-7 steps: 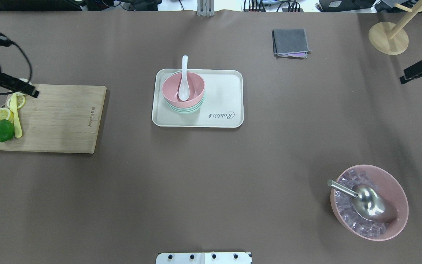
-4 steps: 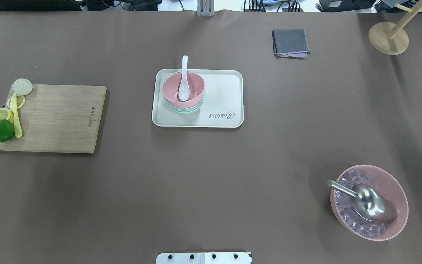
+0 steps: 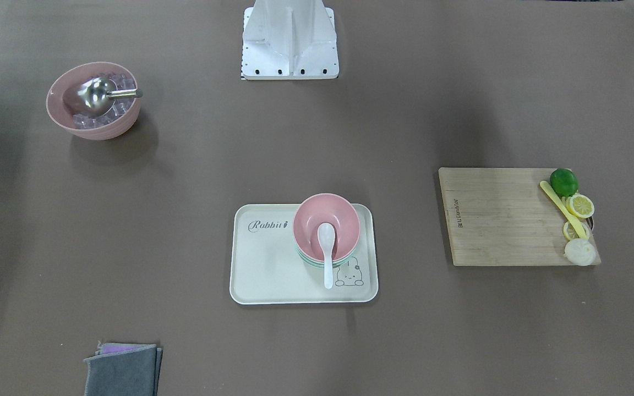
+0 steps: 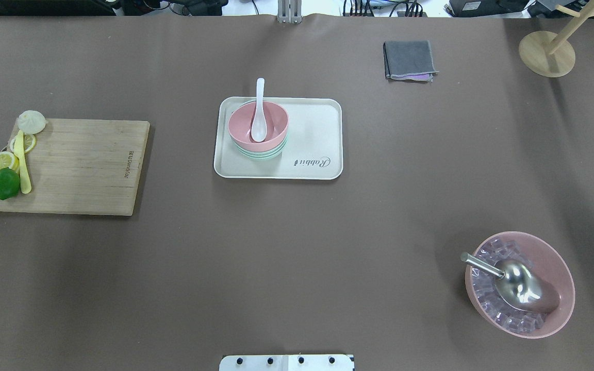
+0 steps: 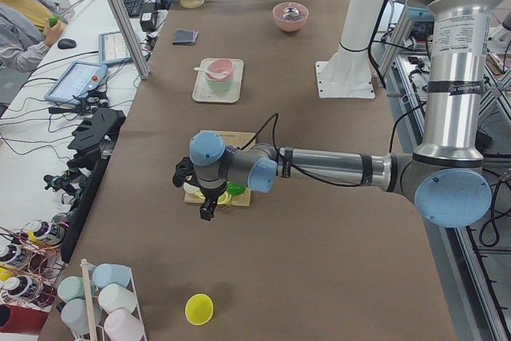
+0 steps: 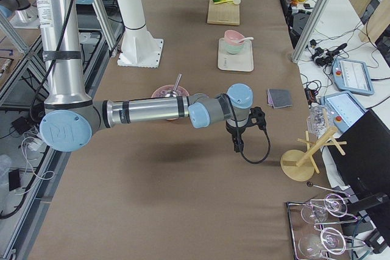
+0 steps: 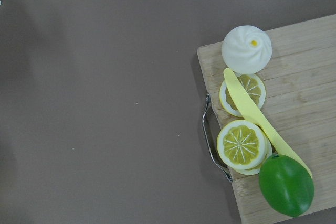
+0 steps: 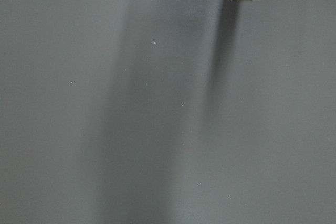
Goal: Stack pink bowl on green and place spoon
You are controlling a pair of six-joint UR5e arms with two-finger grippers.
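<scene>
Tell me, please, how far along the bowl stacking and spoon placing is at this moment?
Done, it seems: the pink bowl sits nested on the green bowls on the tray, and the spoon rests with its scoop inside it, handle over the rim. In hand: nothing visible; the left gripper hangs by the cutting board, the right gripper near the wooden stand, both away from the tray. Left: apparently nothing.

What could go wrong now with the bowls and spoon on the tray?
The spoon leans on the rim of the pink bowl, handle jutting out; a bump could flip it. That bowl and the green bowls sit at one end of the tray, so lifting it may tip them.
</scene>
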